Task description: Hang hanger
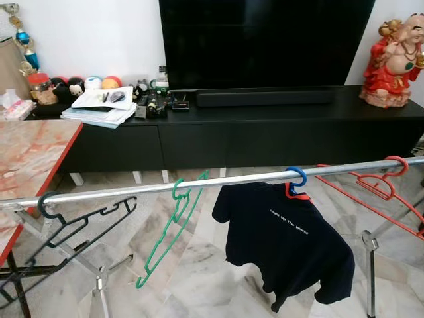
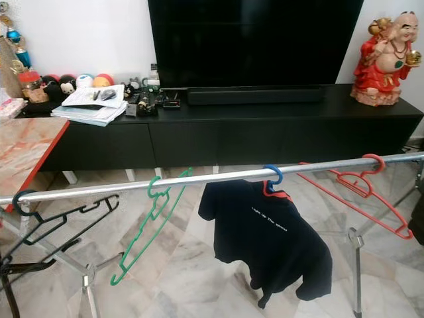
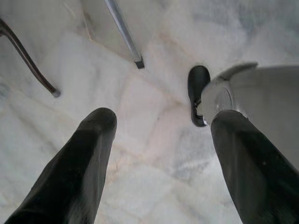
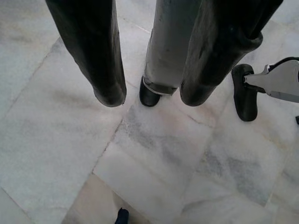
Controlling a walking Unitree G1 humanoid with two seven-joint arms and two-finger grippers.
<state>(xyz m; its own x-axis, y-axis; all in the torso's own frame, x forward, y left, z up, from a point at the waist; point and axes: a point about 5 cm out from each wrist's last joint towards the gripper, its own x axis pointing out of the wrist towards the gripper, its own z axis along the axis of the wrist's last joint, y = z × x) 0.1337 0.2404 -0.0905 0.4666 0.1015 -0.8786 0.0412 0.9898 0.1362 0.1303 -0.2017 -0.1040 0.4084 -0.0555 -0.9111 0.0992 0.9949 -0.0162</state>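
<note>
A silver rail (image 1: 132,190) crosses the scene in front of me. On it hang a black hanger (image 1: 79,222) at the left, a green hanger (image 1: 171,228) tilted beside it, a blue hanger (image 1: 296,177) carrying a dark T-shirt (image 1: 285,242), and a red hanger (image 1: 381,189) at the right. My left gripper (image 3: 159,135) hangs over the marble floor, open, with nothing between its fingers. My right gripper (image 4: 152,95) is also open above the floor, empty.
Behind the rail stands a long black TV cabinet (image 1: 265,132) with a television (image 1: 265,43), a red figurine (image 1: 394,59), papers (image 1: 99,106) and small items. A marble-topped table (image 1: 30,159) sits at the left. The rack's legs (image 1: 368,265) stand on the floor.
</note>
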